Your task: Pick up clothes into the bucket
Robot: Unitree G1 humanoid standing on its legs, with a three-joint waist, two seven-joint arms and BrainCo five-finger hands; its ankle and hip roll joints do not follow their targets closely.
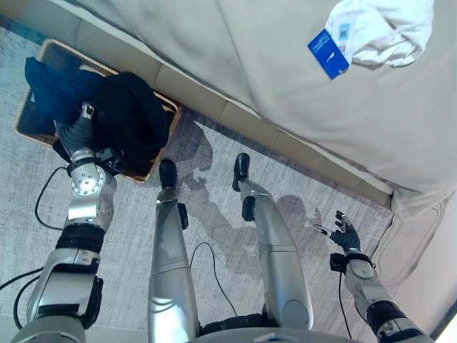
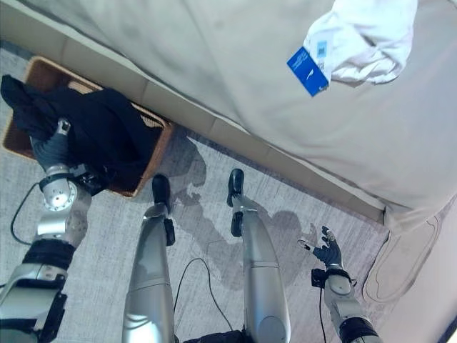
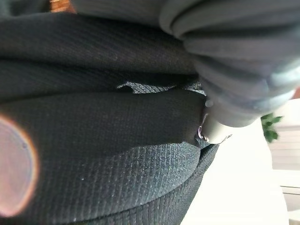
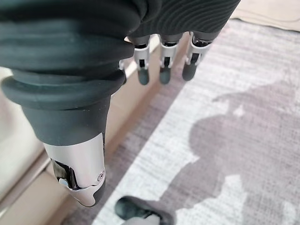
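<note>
Basket: a brown woven basket (image 1: 166,114) sits on the grey rug (image 1: 214,236), just beside the bed (image 1: 235,64).
Dark clothes: a big black garment (image 1: 121,107) lies heaped in the basket. Part of it hangs over the rim on the far left and on the near side.
Left hand: the left hand (image 1: 75,132) is down in the black cloth. In its wrist view a finger shows against the cloth, but I cannot tell if the fingers grip or let go.
Right hand: the right hand (image 1: 344,232) hangs over the rug, well apart from the basket. Its fingers (image 4: 163,75) are straight and loose and hold nothing.
White clothes: a white garment (image 1: 389,28) with a blue tag (image 1: 328,53) lies up on the bed, not yet picked up.
What could go wrong: if the left hand lifts while cloth is caught on it, the black garment may come back out. The parts over the rim could slide onto the rug and pull more after them. The white garment is far off, so a long reach may miss it.
</note>
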